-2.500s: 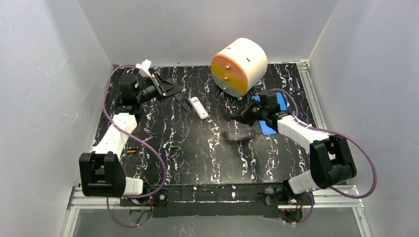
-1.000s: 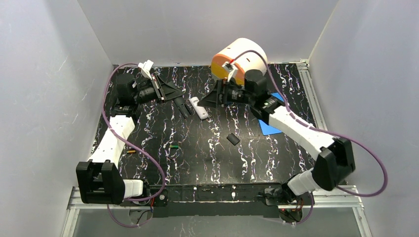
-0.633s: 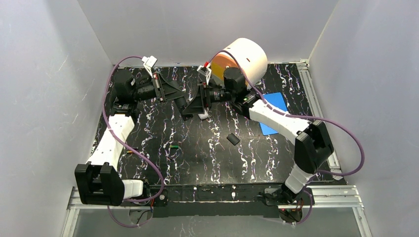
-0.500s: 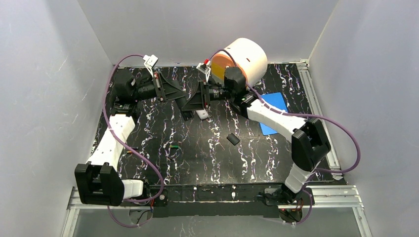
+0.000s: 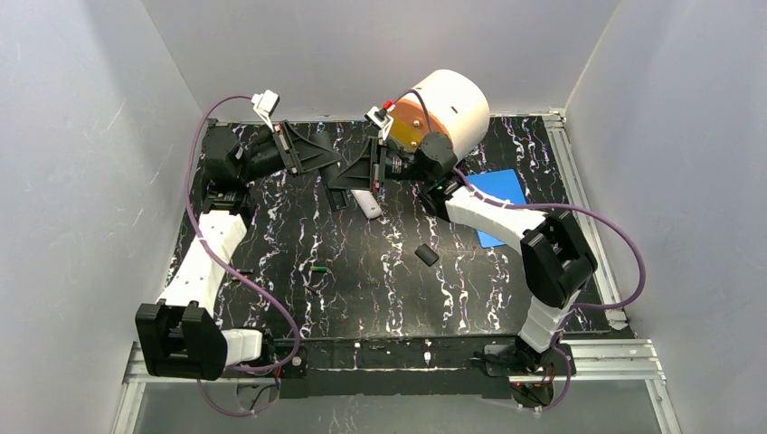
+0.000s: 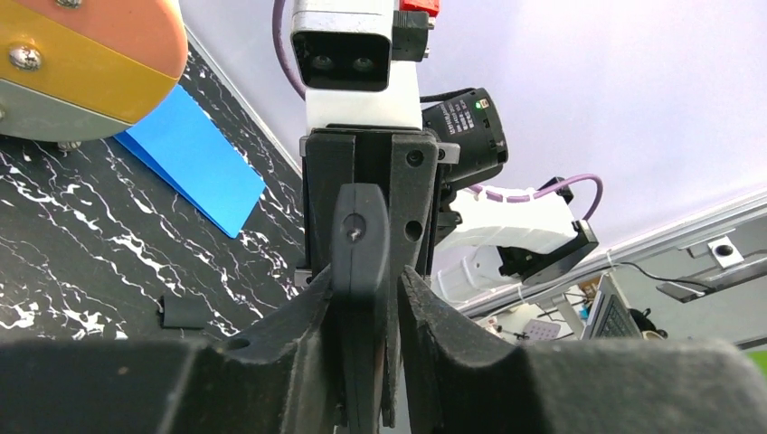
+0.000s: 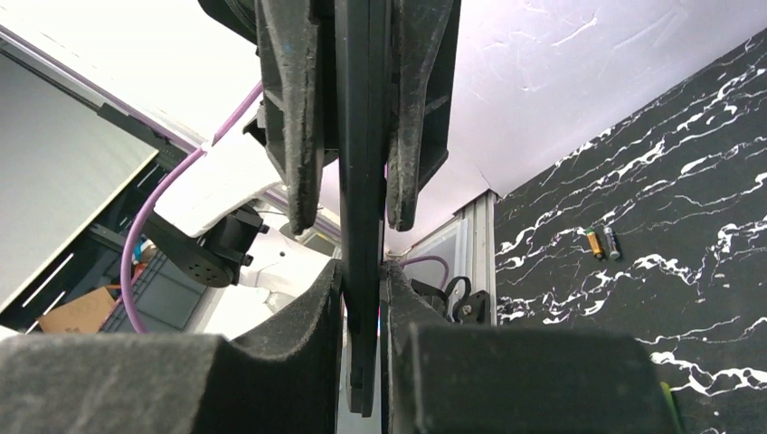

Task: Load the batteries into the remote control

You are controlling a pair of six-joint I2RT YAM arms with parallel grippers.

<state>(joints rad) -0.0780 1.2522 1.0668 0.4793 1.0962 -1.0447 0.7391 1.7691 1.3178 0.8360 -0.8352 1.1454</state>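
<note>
Both arms meet above the back of the surface (image 5: pixel 380 298). The black remote (image 7: pixel 362 136) hangs edge-on between the two sets of fingers.

- Right gripper (image 7: pixel 360 280): fingers pinch the remote's broad faces.
- Left gripper (image 6: pixel 365 294): fingers lie close along both faces from the opposite end. Cannot tell whether they press on it.

Batteries lie loose on the surface, well apart from the black remote. The green battery (image 5: pixel 317 268) is mid-surface. The orange battery (image 7: pixel 593 243) and dark battery (image 7: pixel 612 241) sit side by side near the left edge.

A white remote (image 5: pixel 365 202) lies below the grippers. A small black flat piece (image 5: pixel 425 255) lies right of centre. A blue card (image 5: pixel 499 192) sits near the round drum (image 5: pixel 443 108).
</note>
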